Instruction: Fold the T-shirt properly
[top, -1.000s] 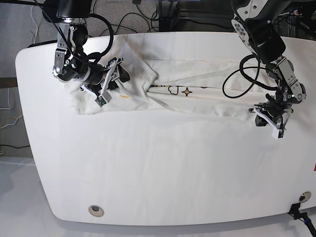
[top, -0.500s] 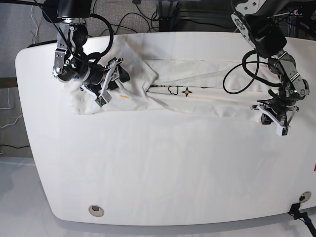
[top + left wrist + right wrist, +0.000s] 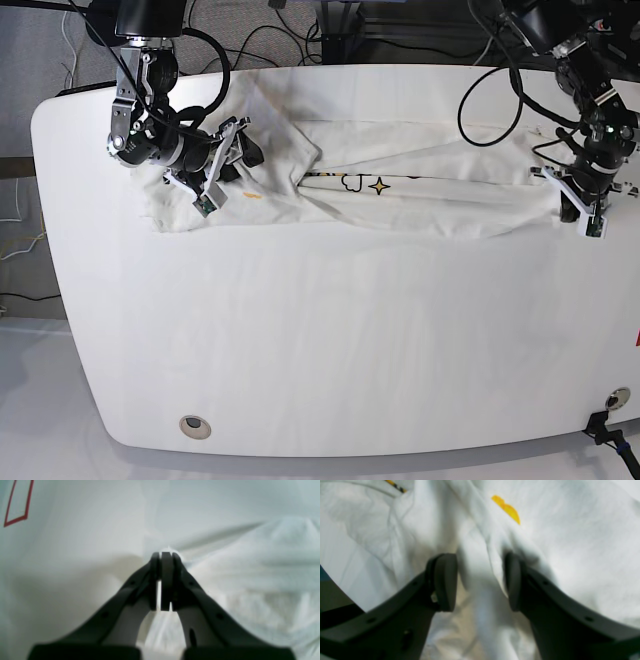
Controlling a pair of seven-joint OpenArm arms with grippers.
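Left end effector [image 3: 162,555] clamped on the white cotton T-shirt [image 3: 400,200] hem — pull taut; right end effector [image 3: 480,580] open astride a fold.

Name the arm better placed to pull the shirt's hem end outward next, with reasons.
Left. The left gripper looks clamped on the T-shirt edge at the hem end, while the right gripper is open over a fold near the sleeves.
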